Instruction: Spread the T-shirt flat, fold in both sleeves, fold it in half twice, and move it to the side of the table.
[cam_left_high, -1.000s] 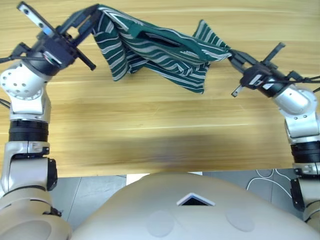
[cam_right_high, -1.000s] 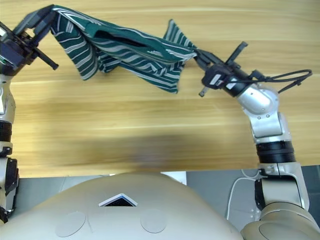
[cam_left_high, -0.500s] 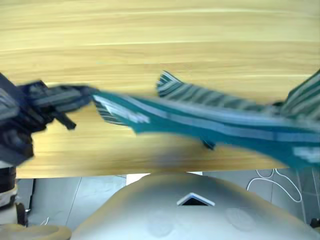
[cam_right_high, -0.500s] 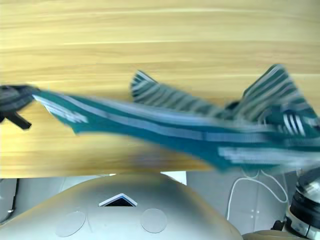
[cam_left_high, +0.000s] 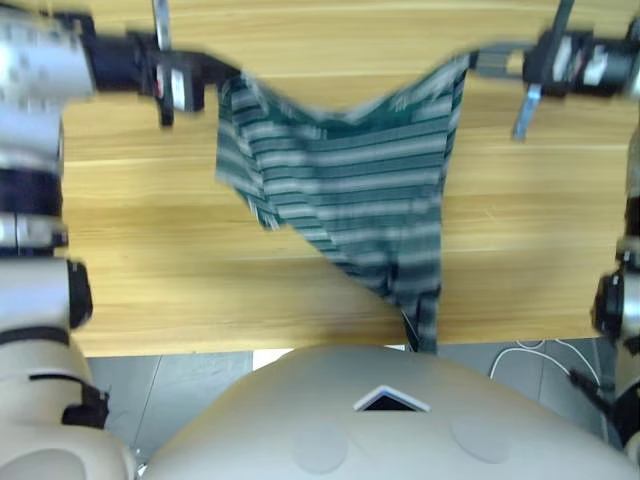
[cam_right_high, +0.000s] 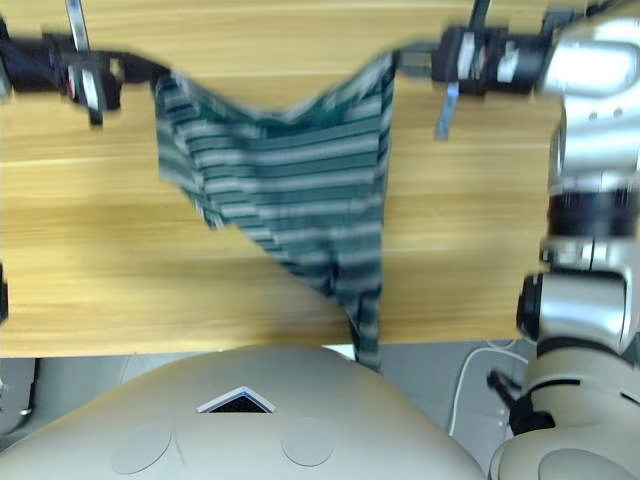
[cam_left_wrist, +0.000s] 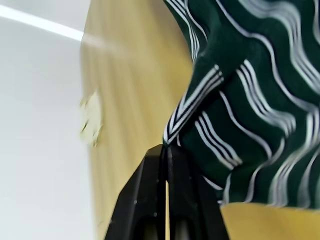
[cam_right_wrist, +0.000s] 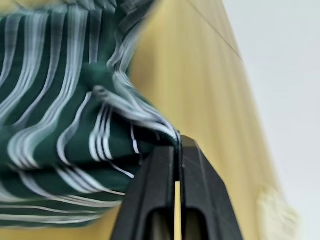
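A dark green T-shirt (cam_left_high: 345, 185) with pale wavy stripes hangs stretched between my two grippers above the wooden table (cam_left_high: 120, 260). Its lower end droops past the table's near edge. My left gripper (cam_left_high: 222, 82) is shut on one upper corner at the far left. My right gripper (cam_left_high: 468, 62) is shut on the other corner at the far right. In the left wrist view the fingers (cam_left_wrist: 157, 162) pinch the striped hem (cam_left_wrist: 197, 102). In the right wrist view the fingers (cam_right_wrist: 172, 152) clamp a bunched fold of the cloth (cam_right_wrist: 75, 115).
The table's near edge (cam_left_high: 250, 345) runs across the lower part of the head views. Grey floor and a white cable (cam_left_high: 545, 350) lie below it at the right. A pale wall (cam_left_wrist: 40, 125) stands past the table's far side.
Both arms swung the shirt toward me and up, then lowered it back. It hung bunched far over the table; now it hangs spread wide, its tail over the near edge.
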